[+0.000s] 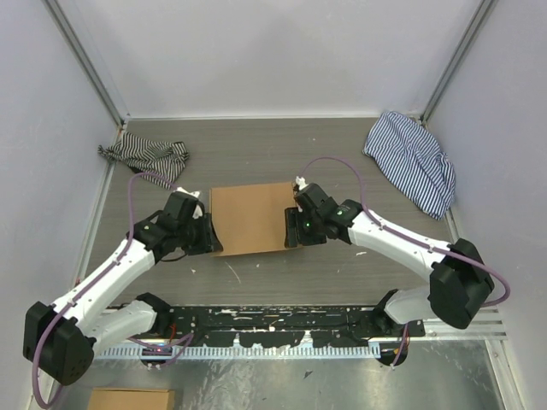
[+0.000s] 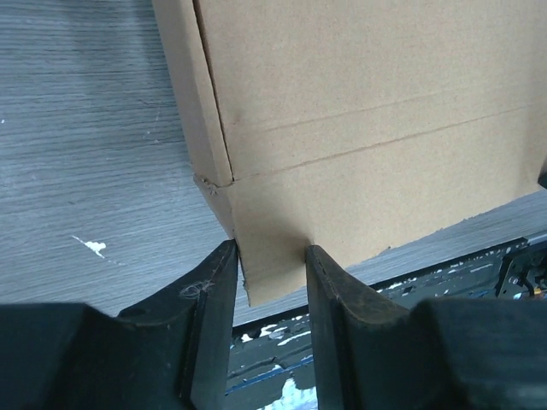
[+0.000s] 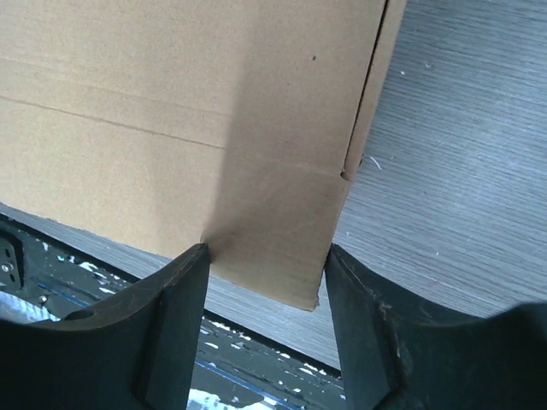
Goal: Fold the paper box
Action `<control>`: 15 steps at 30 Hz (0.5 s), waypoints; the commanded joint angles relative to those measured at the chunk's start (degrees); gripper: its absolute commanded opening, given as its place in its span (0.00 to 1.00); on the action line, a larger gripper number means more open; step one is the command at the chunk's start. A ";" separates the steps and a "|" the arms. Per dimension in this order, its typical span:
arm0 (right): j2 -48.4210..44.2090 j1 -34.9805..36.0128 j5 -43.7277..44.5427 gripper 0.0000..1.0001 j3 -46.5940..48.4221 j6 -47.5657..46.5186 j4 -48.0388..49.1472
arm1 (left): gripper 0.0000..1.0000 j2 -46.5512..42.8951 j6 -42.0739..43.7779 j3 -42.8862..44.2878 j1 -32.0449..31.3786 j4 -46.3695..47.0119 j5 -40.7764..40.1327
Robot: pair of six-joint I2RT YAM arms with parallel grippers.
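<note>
White walls [image 1: 273, 51] close in three sides of a grey wood-grain bench [image 1: 256, 154], with bare aluminium posts [image 1: 85, 60] running up the back corners. In the middle of the bench lies the plain brown cardboard paper box [image 1: 252, 218], a flat-topped rectangle with its long sides running left to right.

The two white-and-black arms reach in from the near edge and meet it from either side. The left hand [image 1: 208, 235] sits at the box's near left corner, the right hand [image 1: 291, 227] at its near right corner.

From the left wrist, the black fingers [image 2: 214, 290] stand apart, and the box's corner flap hangs down into the gap between them. A narrow side panel runs along the left edge there, and two faint creases cross the broad face.

From the right wrist it looks much the same: the fingers [image 3: 359, 299] are spread, the corner of the cardboard lies between them, and the flap's outer edge is right against the inner face of one finger. Neither hand is clamped on the board.

A crumpled black-and-white striped cloth [image 1: 145, 155] lies in the back left corner, well apart from the box. A blue-and-white striped cloth [image 1: 413, 162] is heaped in the back right. A black rail flecked with white [image 1: 282, 318] runs along the near edge between the arm bases.
</note>
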 commanded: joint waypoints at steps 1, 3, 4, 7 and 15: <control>-2.71 0.72 -4.02 0.58 0.48 2.99 5.01 | 0.41 -0.78 -2.53 0.84 0.44 3.96 5.32; -3.00 0.73 -4.09 0.56 0.00 3.43 5.36 | 0.39 -0.54 -2.84 0.46 0.74 4.34 5.70; -3.09 0.69 -3.89 0.55 -0.26 3.71 5.50 | 0.38 -0.56 -2.94 0.20 0.95 4.71 6.12; -3.56 0.69 -3.35 0.52 -0.91 4.04 5.65 | 0.34 -0.79 -2.98 -0.05 1.86 4.39 6.70; -4.57 0.76 -2.02 0.52 -1.97 4.22 5.48 | 0.44 -1.82 -1.87 -0.28 2.88 3.03 6.06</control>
